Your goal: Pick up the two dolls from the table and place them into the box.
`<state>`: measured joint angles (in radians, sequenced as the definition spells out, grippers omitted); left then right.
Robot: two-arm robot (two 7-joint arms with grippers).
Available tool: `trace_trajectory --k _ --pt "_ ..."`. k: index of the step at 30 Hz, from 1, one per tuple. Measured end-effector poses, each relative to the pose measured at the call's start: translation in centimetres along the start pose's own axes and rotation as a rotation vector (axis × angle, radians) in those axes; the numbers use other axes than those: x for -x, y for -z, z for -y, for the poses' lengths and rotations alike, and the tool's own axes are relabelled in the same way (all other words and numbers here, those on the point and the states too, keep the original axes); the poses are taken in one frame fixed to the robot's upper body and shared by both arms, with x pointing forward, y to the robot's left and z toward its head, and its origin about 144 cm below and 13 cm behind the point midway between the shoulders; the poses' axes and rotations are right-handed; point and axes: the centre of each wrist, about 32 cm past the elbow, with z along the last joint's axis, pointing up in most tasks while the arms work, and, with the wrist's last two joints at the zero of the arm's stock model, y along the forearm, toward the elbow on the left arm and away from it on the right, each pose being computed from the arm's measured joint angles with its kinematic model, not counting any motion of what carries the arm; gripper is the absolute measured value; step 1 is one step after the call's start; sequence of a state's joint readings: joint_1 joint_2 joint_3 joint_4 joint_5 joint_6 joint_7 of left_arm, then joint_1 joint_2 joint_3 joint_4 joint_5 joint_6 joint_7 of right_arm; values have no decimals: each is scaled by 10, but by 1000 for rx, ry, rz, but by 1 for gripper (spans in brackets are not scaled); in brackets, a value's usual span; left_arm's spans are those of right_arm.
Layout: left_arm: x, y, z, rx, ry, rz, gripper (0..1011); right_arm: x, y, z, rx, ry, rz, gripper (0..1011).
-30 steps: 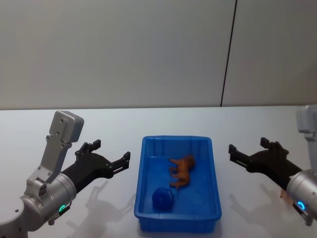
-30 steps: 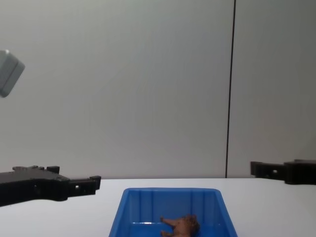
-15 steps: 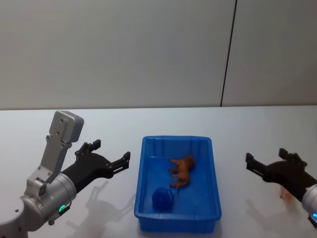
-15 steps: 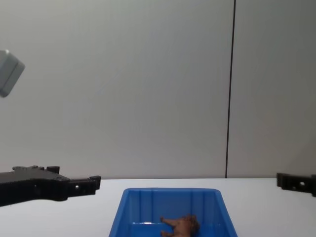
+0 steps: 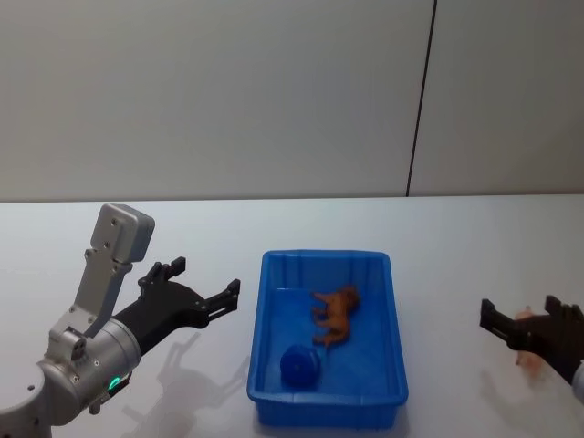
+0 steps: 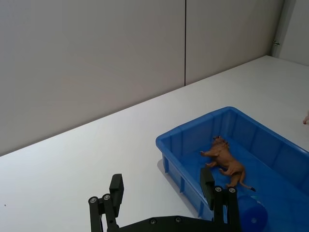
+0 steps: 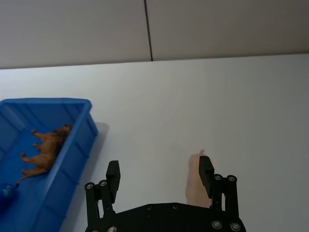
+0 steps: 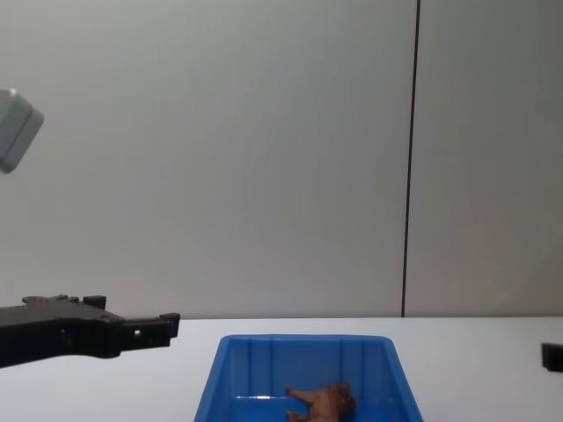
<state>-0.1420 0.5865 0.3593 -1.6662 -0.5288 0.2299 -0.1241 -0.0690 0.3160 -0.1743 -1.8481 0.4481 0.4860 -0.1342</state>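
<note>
Only one of the two dolls lies inside the box (image 5: 326,255), which sits on the white desk (image 5: 438,228) between the two arms. The brown animal doll (image 5: 336,313) lies on its side near the middle of the floor. The blue rounded toy (image 5: 299,367) is at the near end, close to the left wall and just apart from the brown one.

The head view takes in both toys. The chest view, looking across the far rim, catches only the brown one (image 8: 324,400). The left wrist view shows the ribbed inner walls and the blue toy (image 6: 253,217) in the corner.

The left gripper (image 5: 203,278) hangs above the desk just left of the box, fingers spread wide and holding nothing. The right gripper (image 5: 522,312) is well off to the right near the desk's front corner, likewise open and empty.

In the right wrist view the other doll, small and pink, lies on the desk by one finger of the right gripper (image 7: 159,172), partly hidden behind it.

Bare desk runs all round the box, with a grey panelled wall behind.
</note>
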Motion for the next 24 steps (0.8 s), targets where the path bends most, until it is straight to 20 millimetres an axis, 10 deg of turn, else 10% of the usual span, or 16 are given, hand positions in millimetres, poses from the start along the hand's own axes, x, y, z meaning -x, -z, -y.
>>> trace_trajectory --k 24 --pt "0 0 0 0 0 0 1001 -6 0 -24 118 137 -20 1001"
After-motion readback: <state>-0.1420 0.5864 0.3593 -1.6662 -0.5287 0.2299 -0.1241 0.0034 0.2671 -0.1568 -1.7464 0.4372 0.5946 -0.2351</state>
